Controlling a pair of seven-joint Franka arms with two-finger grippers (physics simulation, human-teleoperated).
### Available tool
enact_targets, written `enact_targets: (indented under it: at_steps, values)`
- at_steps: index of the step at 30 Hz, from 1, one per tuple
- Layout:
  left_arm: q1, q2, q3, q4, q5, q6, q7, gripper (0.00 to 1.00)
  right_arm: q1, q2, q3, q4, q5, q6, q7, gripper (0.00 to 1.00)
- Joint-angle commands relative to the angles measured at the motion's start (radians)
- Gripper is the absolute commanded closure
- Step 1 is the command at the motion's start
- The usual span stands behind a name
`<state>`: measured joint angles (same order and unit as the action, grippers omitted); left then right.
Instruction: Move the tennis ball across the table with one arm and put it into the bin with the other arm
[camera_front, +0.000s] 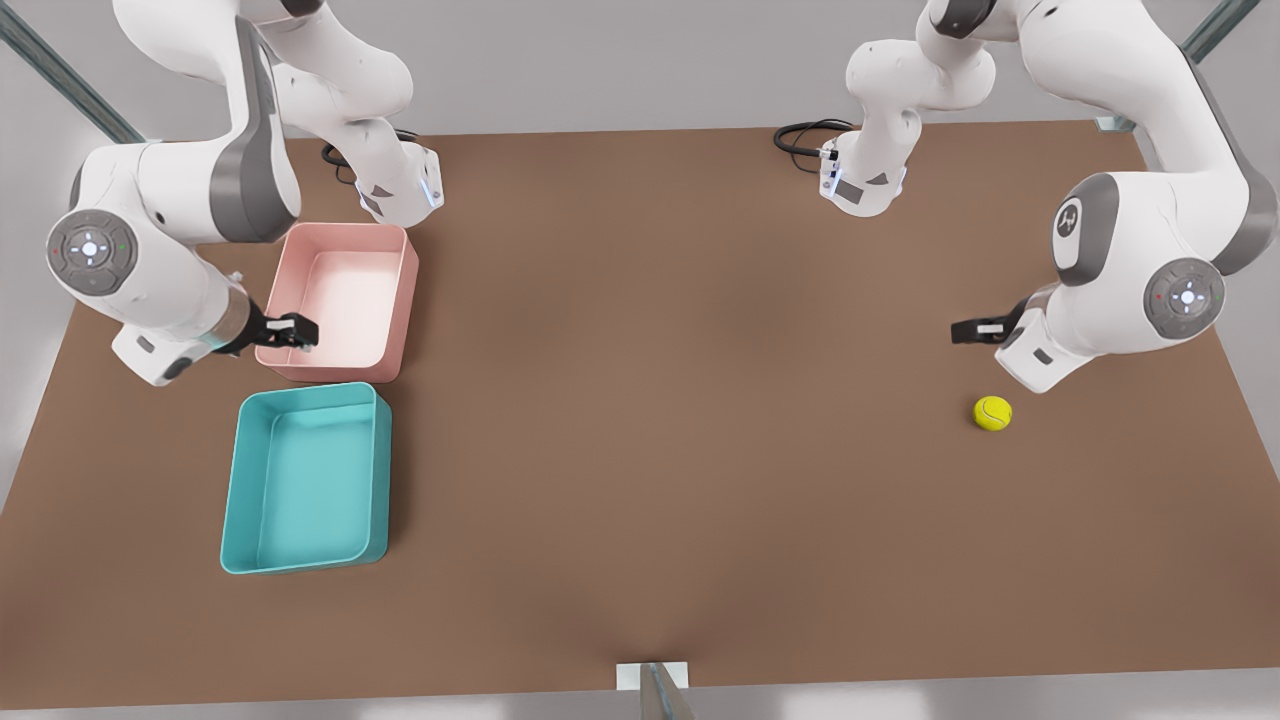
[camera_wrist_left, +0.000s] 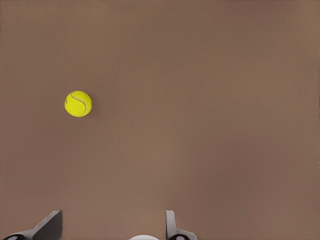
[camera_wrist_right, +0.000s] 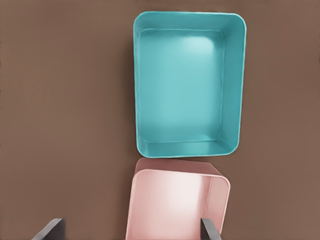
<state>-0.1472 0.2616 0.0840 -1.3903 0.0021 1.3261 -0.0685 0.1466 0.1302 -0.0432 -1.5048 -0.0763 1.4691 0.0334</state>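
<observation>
Front view, desk (camera_front: 650, 400): brown, flat, carries both trays and the ball.
Front view, tennis ball (camera_front: 993, 413): yellow-green, lies on the bare desk toward the front view's right, well apart from the trays.
Front view, bin (camera_front: 238, 480): teal, on the front view's left, nothing inside.
Front view, pink tray (camera_front: 403, 300): just behind the bin, nearly touching it.
Front view, left pincer (camera_front: 968, 331): hangs above the desk near the ball, not touching it; finger spread cannot be told here.
Front view, right pincer (camera_front: 297, 332): hovers over the pink tray's near corner, close to the bin.

Left wrist view, tennis ball (camera_wrist_left: 78, 104): rests alone on the desk (camera_wrist_left: 210, 100), white seam visible.
Left wrist view, left pincer (camera_wrist_left: 112, 225): fingers (camera_wrist_left: 50, 224) spread wide, nothing between them, ball well off to one side of the gap.

Right wrist view, bin (camera_wrist_right: 240, 85): seen from above, hollow, on the desk (camera_wrist_right: 65, 125).
Right wrist view, pink tray (camera_wrist_right: 220, 200): next to the bin, edges almost meeting.
Right wrist view, right pincer (camera_wrist_right: 131, 229): fingers (camera_wrist_right: 51, 227) spread wide above the pink tray, holding nothing.
</observation>
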Motion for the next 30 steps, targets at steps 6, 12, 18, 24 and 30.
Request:
enact_targets:
  at_steps: [6,12,18,24,30]
  values:
    - [0.020,0.068,0.019,-0.009,0.042,0.062,0.214,0.79,-0.007,0.017,-0.010,-0.008,0.001,0.063,0.034,0.00]
    - [0.219,0.215,0.028,-0.130,-0.039,0.488,1.273,0.79,0.001,0.023,-0.009,0.038,0.001,0.048,-0.029,0.00]
    - [0.345,0.278,0.030,-0.249,-0.040,0.685,2.194,0.79,0.005,0.035,-0.001,0.055,-0.005,0.042,-0.038,0.00]
    - [0.383,0.285,0.048,-0.470,0.029,1.035,2.434,0.79,0.005,0.037,0.000,0.049,-0.003,0.042,-0.056,0.00]
    - [0.379,0.301,0.048,-0.480,0.153,1.029,2.202,0.79,0.019,0.039,0.000,0.048,-0.003,0.040,-0.052,0.00]
